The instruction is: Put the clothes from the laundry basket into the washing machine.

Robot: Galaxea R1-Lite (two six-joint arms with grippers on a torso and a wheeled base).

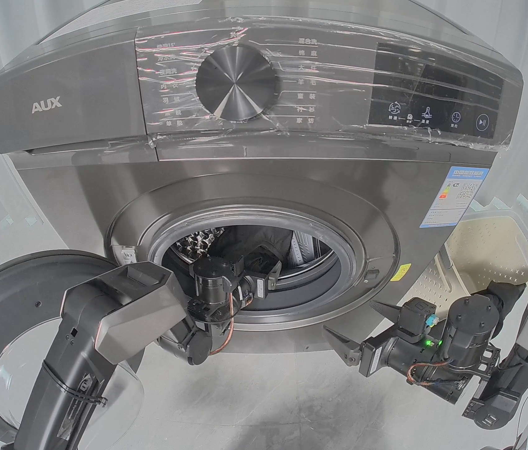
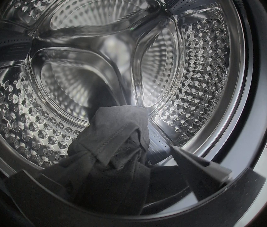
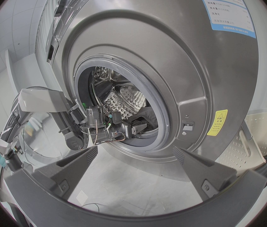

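Note:
The grey front-loading washing machine [image 1: 264,182] stands with its round door swung out. A dark garment [image 2: 111,148] lies bunched at the front bottom of the steel drum [image 2: 86,48], and it also shows through the opening as a dark garment [image 1: 257,245]. My left gripper [image 1: 257,271] is at the drum's mouth, open, its fingers [image 2: 199,171] spread to either side of the cloth. My right gripper [image 1: 351,318] hangs open with nothing in it, low and to the right of the opening, in front of the cream laundry basket [image 1: 495,251].
The open door [image 1: 8,307] stands to the left of the machine, beside my left arm. The perforated basket [image 3: 263,133] sits on the floor against the machine's right side. Bare grey floor [image 1: 264,395] lies in front of the machine.

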